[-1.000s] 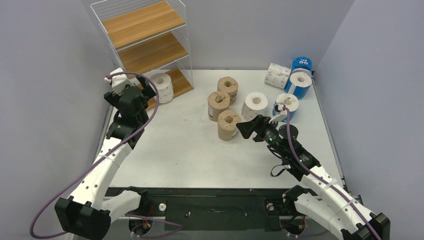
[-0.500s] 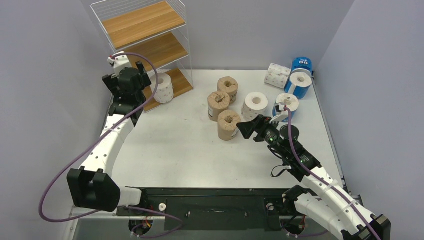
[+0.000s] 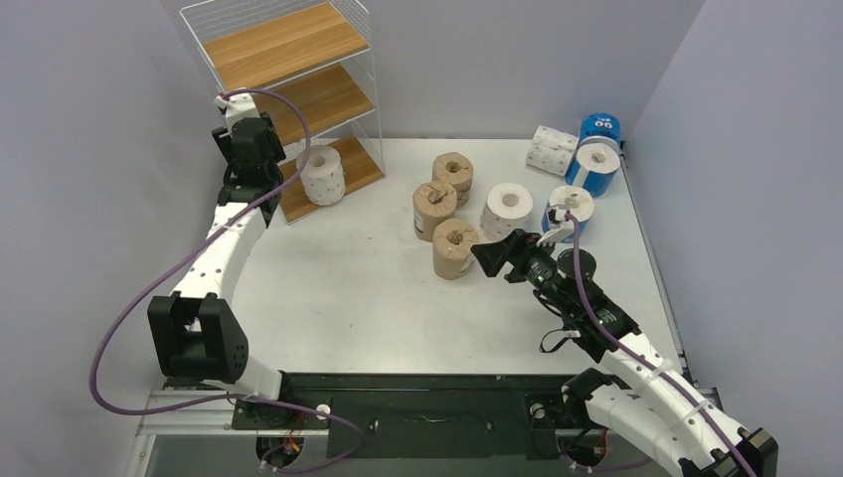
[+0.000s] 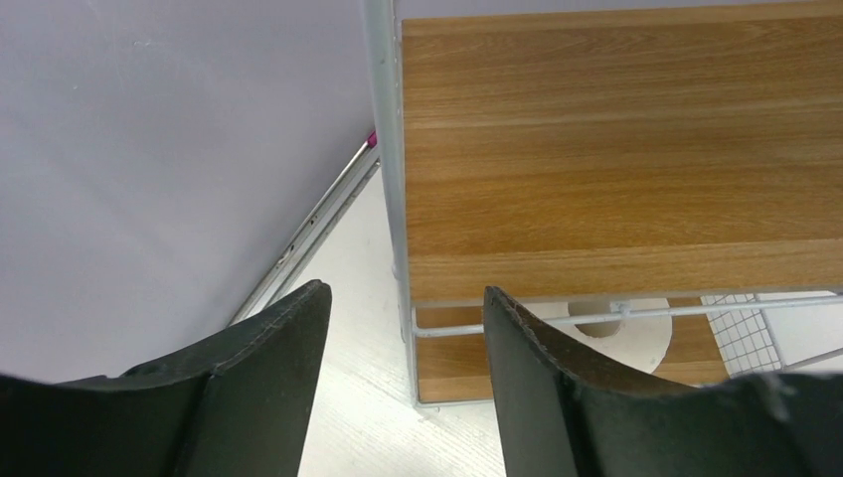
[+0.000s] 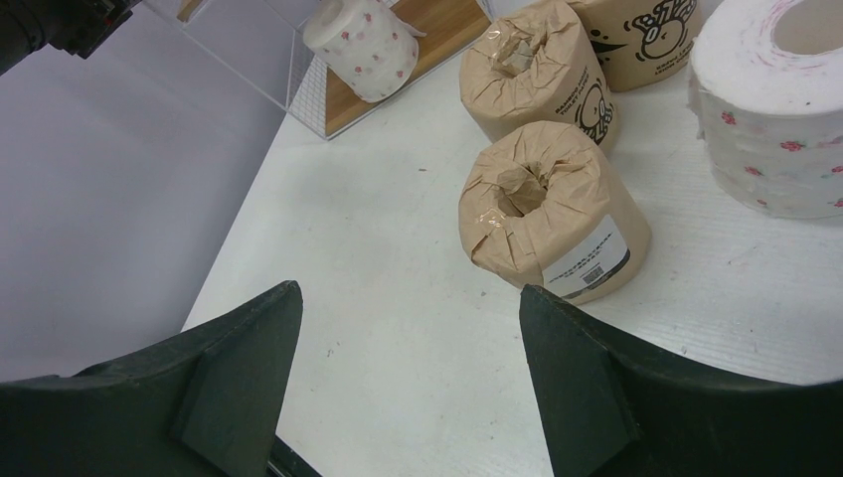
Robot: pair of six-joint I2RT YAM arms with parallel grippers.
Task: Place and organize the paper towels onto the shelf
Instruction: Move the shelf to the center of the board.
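Claws two, brown rolls three.

One white roll stands on the bottom board of the shelf at the far-left corner of the tabletop, the other rolls clustered toward the far-right.

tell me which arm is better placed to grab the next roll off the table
Right. The right gripper sits just beside the nearest brown-wrapped roll, jaws open toward it. The left gripper is up by the shelf, well away from that roll.
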